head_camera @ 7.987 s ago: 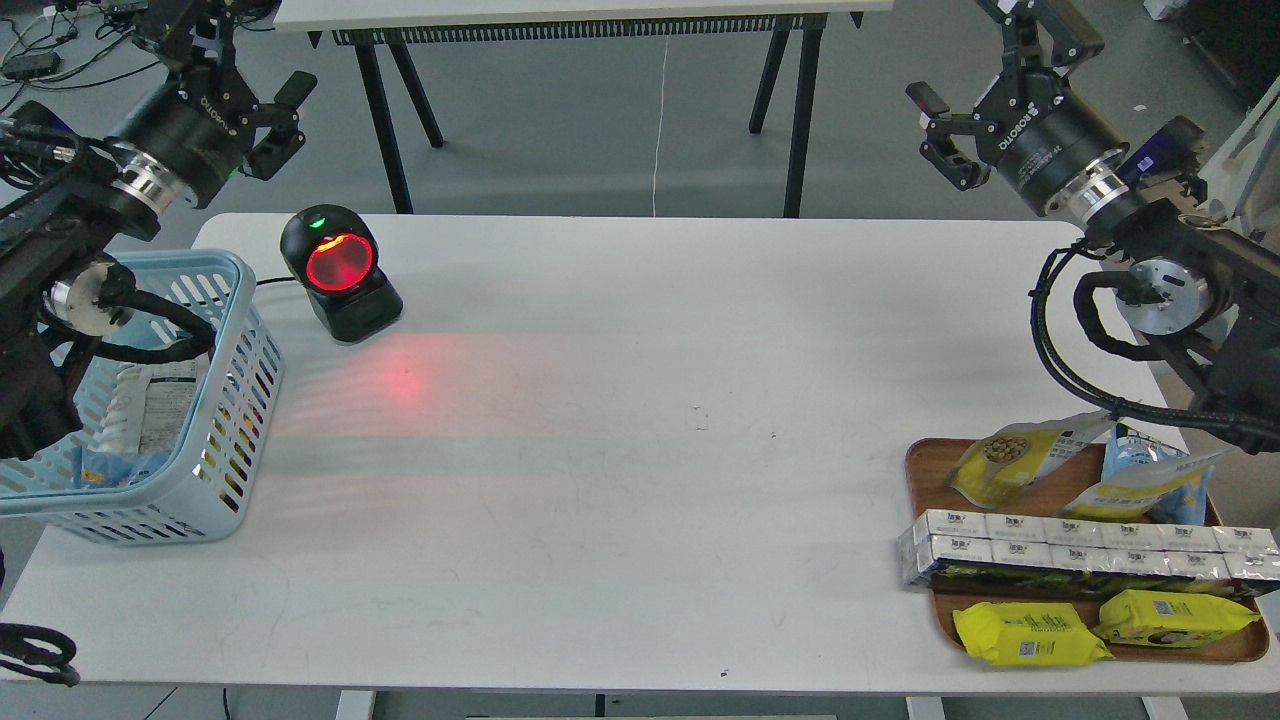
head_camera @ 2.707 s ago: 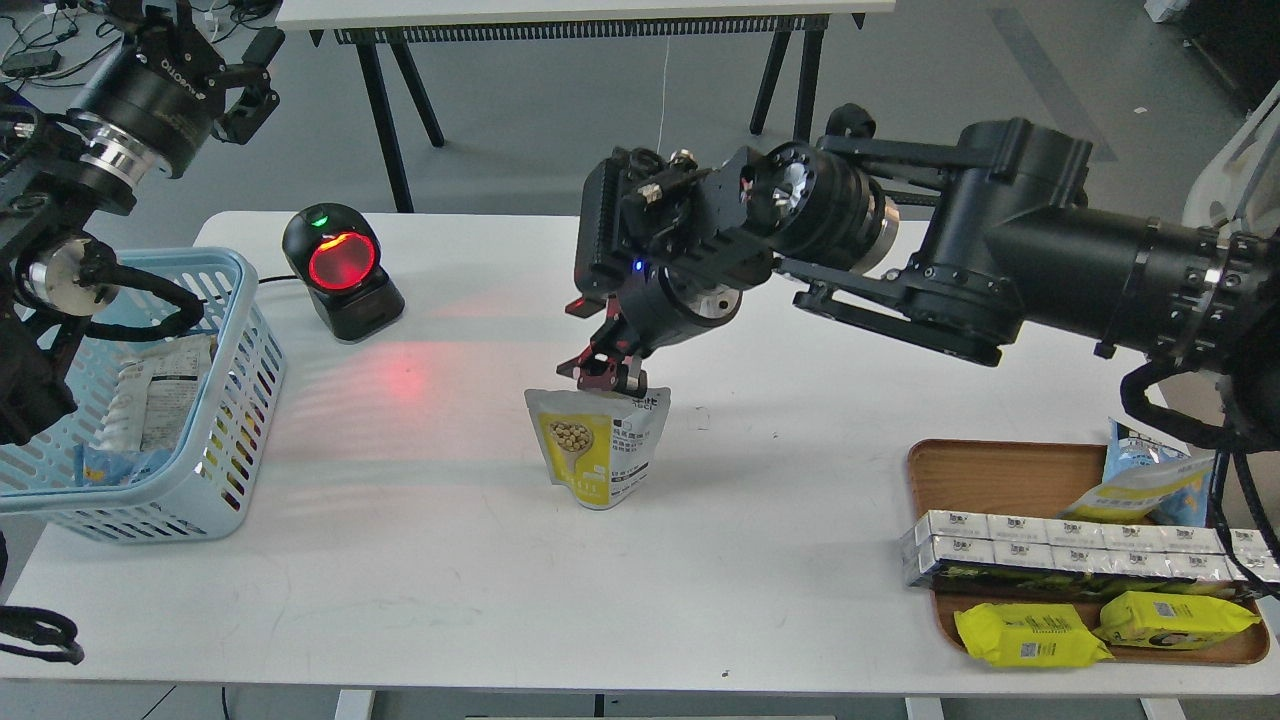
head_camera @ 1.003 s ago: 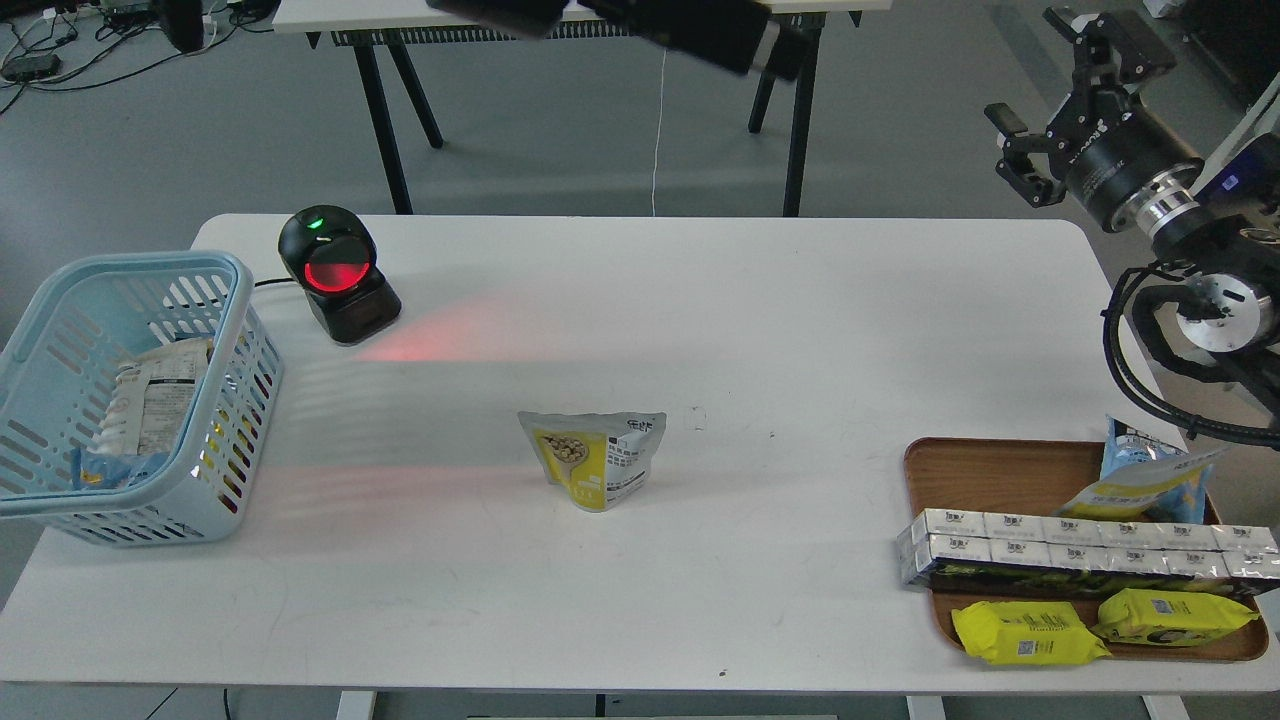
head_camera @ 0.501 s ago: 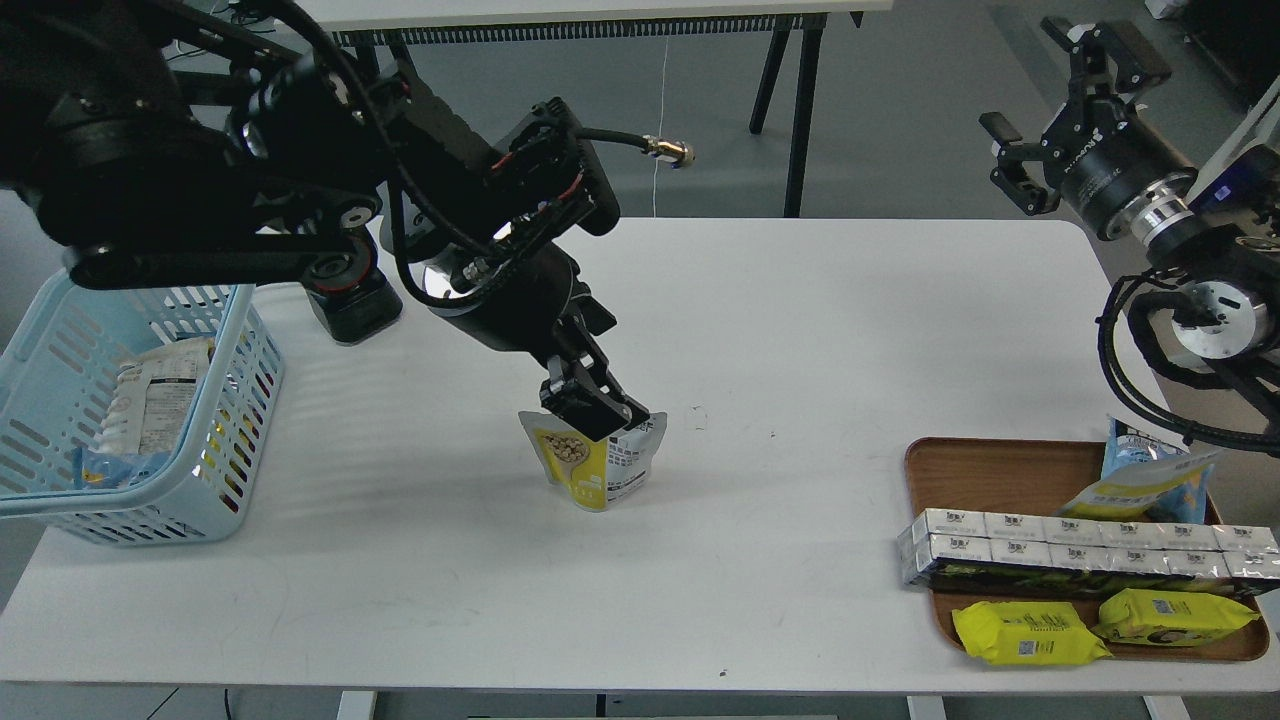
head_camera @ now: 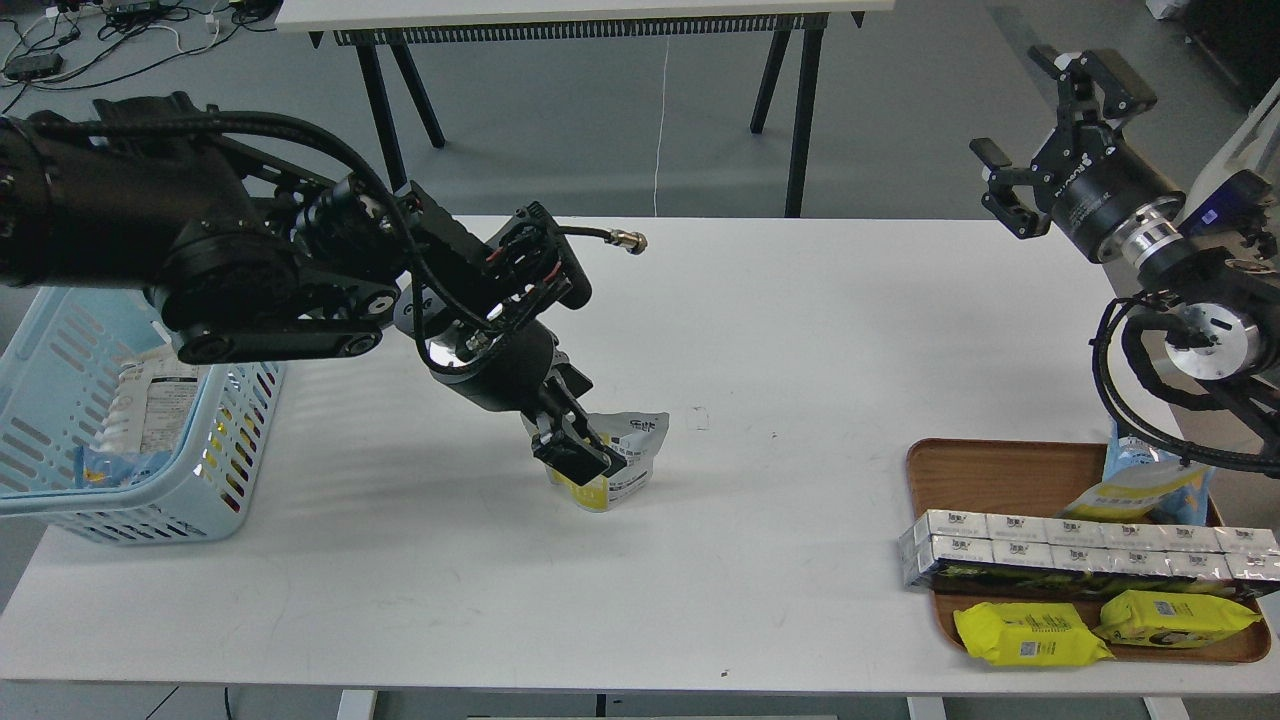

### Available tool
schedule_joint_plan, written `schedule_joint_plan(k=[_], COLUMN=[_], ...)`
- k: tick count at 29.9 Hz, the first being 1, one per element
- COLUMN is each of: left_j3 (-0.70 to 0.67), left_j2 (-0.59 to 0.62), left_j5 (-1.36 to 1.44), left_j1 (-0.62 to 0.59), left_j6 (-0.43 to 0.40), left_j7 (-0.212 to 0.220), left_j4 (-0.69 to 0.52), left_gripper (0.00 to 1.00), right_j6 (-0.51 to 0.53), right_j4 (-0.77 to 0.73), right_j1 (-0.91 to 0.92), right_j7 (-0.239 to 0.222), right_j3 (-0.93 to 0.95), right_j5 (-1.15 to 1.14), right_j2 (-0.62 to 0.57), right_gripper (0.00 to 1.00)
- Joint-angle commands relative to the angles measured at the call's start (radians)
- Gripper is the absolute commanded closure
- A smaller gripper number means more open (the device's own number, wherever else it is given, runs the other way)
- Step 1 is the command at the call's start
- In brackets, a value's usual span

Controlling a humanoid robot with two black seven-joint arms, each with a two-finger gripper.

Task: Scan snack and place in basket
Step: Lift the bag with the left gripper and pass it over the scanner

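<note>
The left gripper [head_camera: 578, 455] sits low over the snack [head_camera: 615, 465] standing mid-tabletop, whether its jaws have pinched it I cannot tell, right gripper [head_camera: 1040, 130] wide and idle, so pickup is underway; next a scan, then the basket [head_camera: 215, 455].

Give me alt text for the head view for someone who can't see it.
The left gripper reaches down onto the yellow and white snack pouch standing mid-table. The light blue basket sits far left, a wooden tray of packs far right.
</note>
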Motion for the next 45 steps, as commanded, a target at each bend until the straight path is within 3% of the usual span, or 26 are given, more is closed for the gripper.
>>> schedule_joint_plan(k=[1,4,7,10,22,36,45], left_j3=[0.024,0.047,0.050,0.048,0.047,0.071,0.099], left_j2=[-0.012,-0.015,-0.016,-0.018,0.047,0.159,0.177], left_j5=[0.009,0.012,0.012,0.009,0.002,0.031,0.101], left_j1=[0.011,0.011,0.011,0.010,-0.013,-0.150,-0.136], left_j6=[0.006,0.011,0.034,0.066,0.074,0.072,0.078], left_j7=[0.000,0.000,0.000,0.000,0.000,0.000,0.000], left_j4=[0.008,0.010,0.010,0.005,-0.035,-0.004,0.154], left_gripper=[0.32,0.46,0.87,1.00,1.00,1.00,1.00], right_j6=[-0.001,-0.001,-0.001,-0.001,-0.001,-0.004,-0.004], right_j4=[0.021,0.071,0.098,0.098,0.099,0.099,0.098], right_j1=[-0.009,-0.024,-0.036,-0.055,-0.066,-0.066,-0.066], right_j7=[0.000,0.000,0.000,0.000,0.000,0.000,0.000], right_j3=[0.003,0.017,0.035,0.046,0.064,0.087,0.099], right_j5=[0.004,0.004,0.004,0.004,0.004,0.004,0.004], right_j2=[-0.016,-0.055,-0.092,-0.096,-0.104,-0.090,-0.089], right_gripper=[0.02,0.02,0.02,0.02,0.02,0.02,0.02])
